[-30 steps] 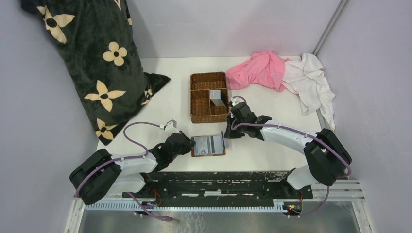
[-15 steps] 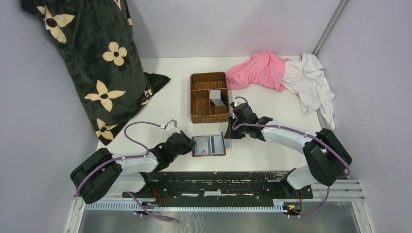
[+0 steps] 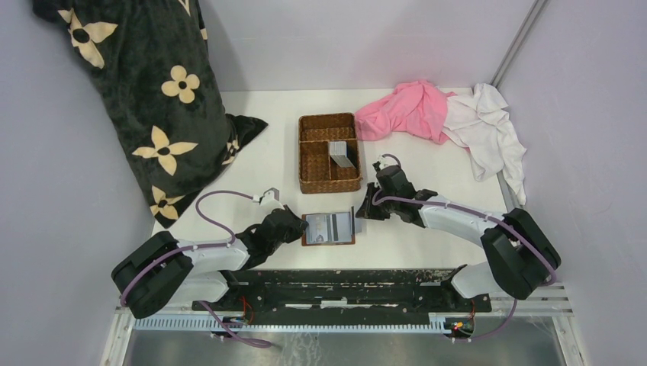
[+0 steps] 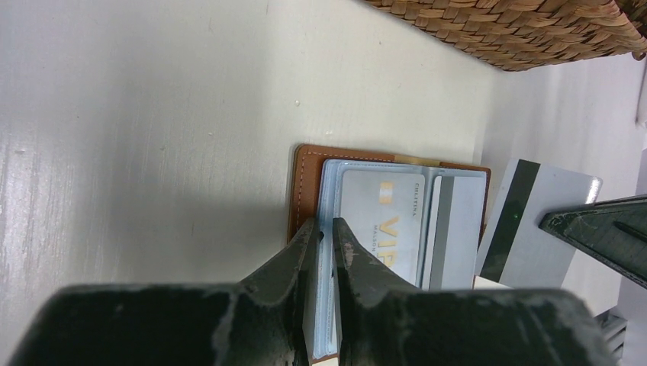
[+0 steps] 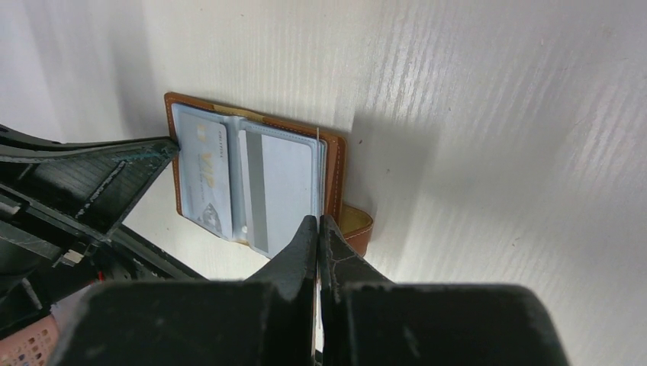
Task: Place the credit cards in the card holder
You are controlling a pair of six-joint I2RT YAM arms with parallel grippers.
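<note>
step in hand: as i judge it, feeding one card into a sleeve of the open card holder (image 5: 336, 179).
card holder: lies open and flat on the surface (image 3: 427, 164), leather down and clear sleeves up. a "vip" card and a striped card already sit in the sleeves.
left fingers (image 4: 311, 240): closed on the left edge of the card holder, pinching the sleeve page and holding it in place.
right fingers (image 5: 309, 236): closed on a card (image 4: 549, 221), grey with a dark stripe, held on edge at the right side of the card holder, close to its snap tab (image 5: 357, 229).
card against card holder: in the right wrist view only the card's thin edge shows, standing over the right rim of the sleeves. i cannot tell whether it touches the sleeve mouth or hangs just above it.
doing it well: tilt the card from on edge towards flat. line its leading edge up with the sleeve opening, then push it in towards the left fingers so their pinch takes the thrust. go slowly, since a crooked entry would likely buckle the thin sleeve or drag the card holder.
other cards: a small stack stands in a compartment of the wicker basket (image 3: 328, 118), beyond the card holder.
</note>
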